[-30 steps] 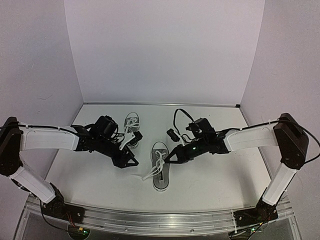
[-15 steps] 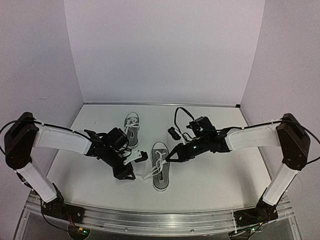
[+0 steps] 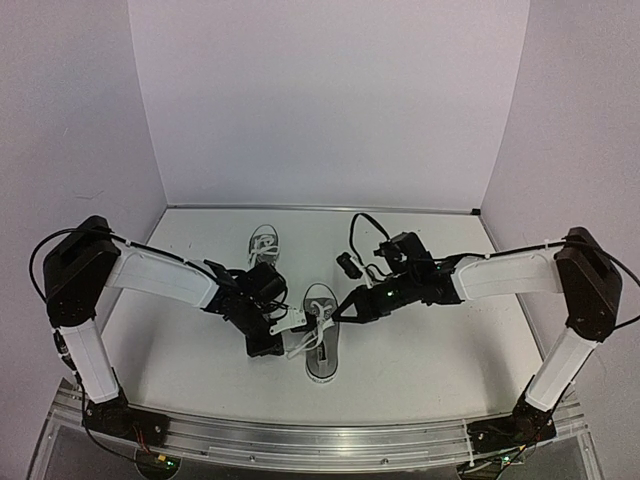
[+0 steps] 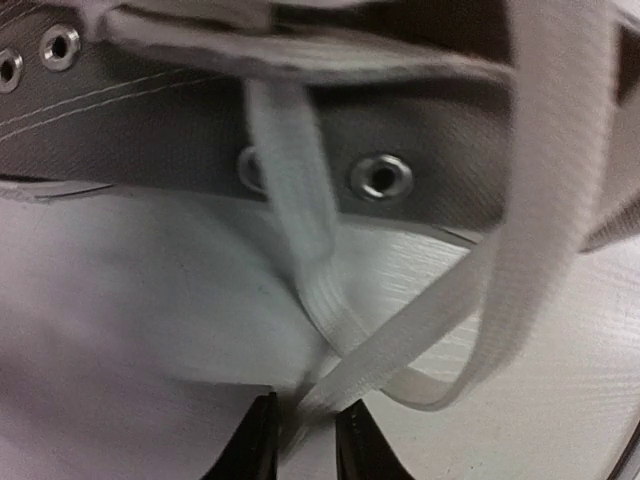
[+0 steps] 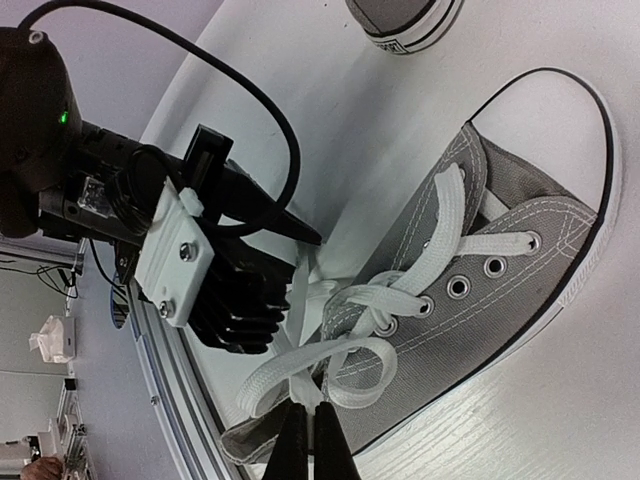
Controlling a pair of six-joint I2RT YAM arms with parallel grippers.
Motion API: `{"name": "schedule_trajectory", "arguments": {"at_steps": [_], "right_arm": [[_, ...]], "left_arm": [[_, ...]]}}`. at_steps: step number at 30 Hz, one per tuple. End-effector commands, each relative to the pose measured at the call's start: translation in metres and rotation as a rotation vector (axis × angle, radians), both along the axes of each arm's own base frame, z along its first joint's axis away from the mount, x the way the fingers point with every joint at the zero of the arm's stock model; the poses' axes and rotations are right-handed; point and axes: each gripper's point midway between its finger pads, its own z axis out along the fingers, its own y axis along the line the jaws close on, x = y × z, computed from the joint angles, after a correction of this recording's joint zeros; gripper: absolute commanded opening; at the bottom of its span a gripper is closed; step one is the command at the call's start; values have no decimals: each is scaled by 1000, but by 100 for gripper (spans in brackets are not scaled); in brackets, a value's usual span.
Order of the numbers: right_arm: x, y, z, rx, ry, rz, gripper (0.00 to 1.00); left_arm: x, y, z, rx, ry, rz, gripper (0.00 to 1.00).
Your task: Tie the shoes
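Two grey shoes with white laces lie on the white table: the near shoe [image 3: 322, 360] in the middle and the far shoe [image 3: 264, 243] behind it to the left. My right gripper [image 3: 343, 313] is at the near shoe's right side, shut on a loop of white lace [image 5: 300, 365], which is pinched at my right gripper [image 5: 310, 425]. My left gripper [image 3: 297, 322] reaches in from the left. In the left wrist view, crossed lace strands [image 4: 318, 300] run down from the grey eyelet side [image 4: 450, 170] into my left gripper [image 4: 305, 445], whose narrow jaws hold the lace.
A small black camera is mounted on my right gripper. The far shoe's heel sits close beyond the near shoe. A metal rail [image 3: 300, 440] runs along the table's front edge. Purple walls stand on three sides.
My left arm has swung right, from beside the far shoe to the near shoe's laces, and its jaws have narrowed onto a lace. The right gripper has stayed put, shut.
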Motion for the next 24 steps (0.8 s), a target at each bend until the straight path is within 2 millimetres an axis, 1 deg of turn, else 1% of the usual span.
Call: {"name": "schedule_trajectory", "arguments": {"at_steps": [1, 2, 3, 5, 10, 12, 15, 17, 20, 23, 24], "right_arm": [[14, -6, 27, 26, -82, -60, 0], [17, -9, 29, 25, -89, -81, 0], [21, -13, 30, 19, -96, -107, 0], [26, -22, 35, 17, -113, -156, 0], [40, -59, 67, 28, -200, -331, 0], [44, -76, 76, 30, -232, -411, 0], [45, -99, 83, 32, -250, -508, 0], [42, -111, 79, 31, -235, -561, 0], [40, -128, 67, 14, -196, -655, 0], [39, -156, 49, -44, -168, -795, 0], [36, -169, 36, -80, -133, -856, 0]], "left_arm": [[16, 5, 5, 64, -37, 101, 8], [18, 5, 11, 50, -42, 139, 2], [20, 5, 17, 27, -52, 175, 0], [26, 6, 35, -38, -81, 272, 0], [51, 20, 93, -228, -192, 521, 0], [57, 28, 118, -321, -196, 608, 0], [61, 40, 143, -446, -174, 698, 0], [65, 53, 154, -522, -153, 782, 0], [67, 75, 162, -598, -147, 902, 0], [67, 100, 159, -639, -159, 1037, 0], [65, 106, 154, -647, -151, 1075, 0]]}}
